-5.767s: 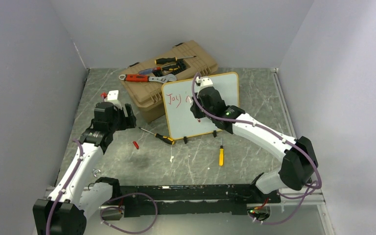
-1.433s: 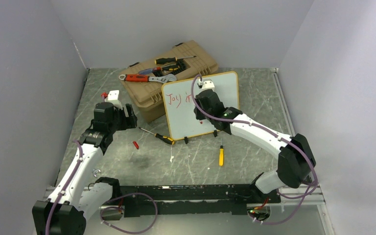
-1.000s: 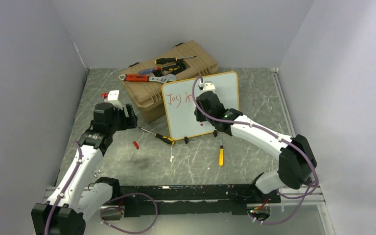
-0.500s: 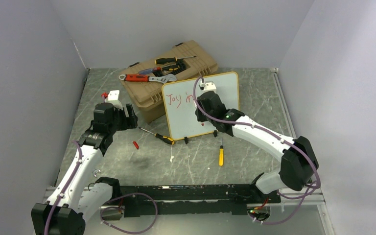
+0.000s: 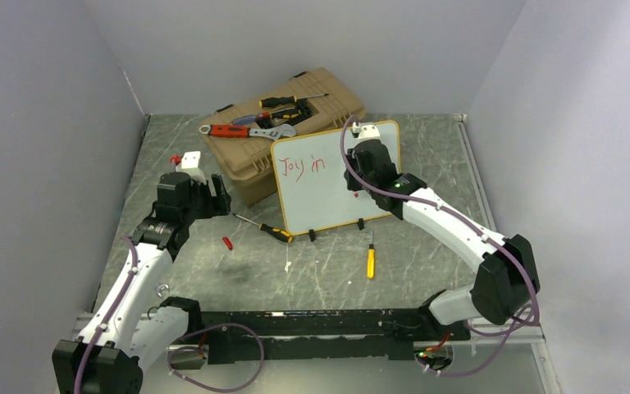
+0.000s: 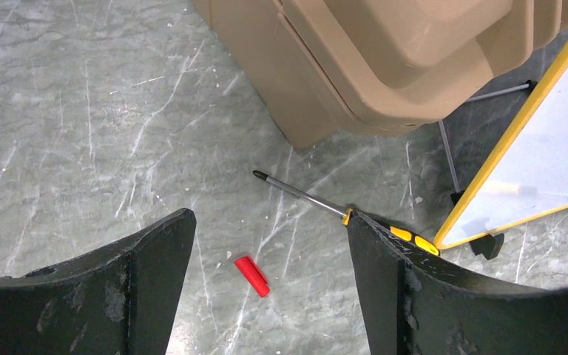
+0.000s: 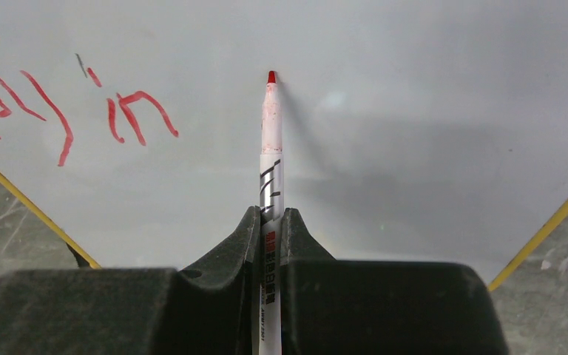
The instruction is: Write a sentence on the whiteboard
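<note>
Whiteboard (image 5: 321, 202): glossy, rounded, tan-framed | sentence (image 5: 304, 167): thin red strokes | marker (image 7: 270, 159): slim white

Whiteboard (image 5: 328, 197): white face, tan-yellow frame, black feet.
Sentence (image 5: 305, 166): red strokes.
Marker (image 7: 269, 185): white barrel, black print, red tip.
Table (image 5: 238, 271): grey, white-veined marble pattern.
Toolbox (image 5: 328, 94): tan.
Cap (image 6: 252, 275): red.
Screwdriver (image 6: 307, 197): yellow-and-black handle, silver shaft.
Left claw (image 6: 270, 222), right claw (image 7: 270, 216): black.

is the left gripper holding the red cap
No, the left gripper is open and empty; the red cap lies loose on the table.
</note>
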Action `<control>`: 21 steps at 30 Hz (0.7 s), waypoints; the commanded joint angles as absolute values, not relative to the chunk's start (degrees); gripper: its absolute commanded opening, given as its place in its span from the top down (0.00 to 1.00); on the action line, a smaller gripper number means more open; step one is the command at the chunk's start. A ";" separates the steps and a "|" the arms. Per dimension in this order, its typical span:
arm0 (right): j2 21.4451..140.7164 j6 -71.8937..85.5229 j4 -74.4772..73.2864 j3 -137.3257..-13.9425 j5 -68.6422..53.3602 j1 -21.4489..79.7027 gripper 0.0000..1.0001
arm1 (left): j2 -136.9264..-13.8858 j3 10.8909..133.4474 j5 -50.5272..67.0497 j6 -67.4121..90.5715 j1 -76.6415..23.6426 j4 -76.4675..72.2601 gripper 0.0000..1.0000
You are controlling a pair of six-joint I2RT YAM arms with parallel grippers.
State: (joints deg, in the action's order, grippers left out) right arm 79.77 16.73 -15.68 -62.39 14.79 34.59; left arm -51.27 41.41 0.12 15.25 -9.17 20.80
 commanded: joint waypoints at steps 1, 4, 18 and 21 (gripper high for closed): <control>80.43 13.43 -13.77 -66.24 12.95 34.72 1.00 | -51.44 41.04 0.17 14.70 -9.40 18.89 0.19; 80.96 13.10 -13.43 -67.00 12.95 34.72 1.00 | -51.65 41.04 0.13 14.77 -9.40 18.86 0.19; 80.31 17.75 -16.56 -62.42 12.35 35.00 1.00 | -52.03 41.04 0.22 14.82 -9.40 18.55 0.19; 79.33 19.10 -17.48 -60.45 12.52 36.19 1.00 | -52.11 41.04 0.52 14.88 -9.40 18.42 0.19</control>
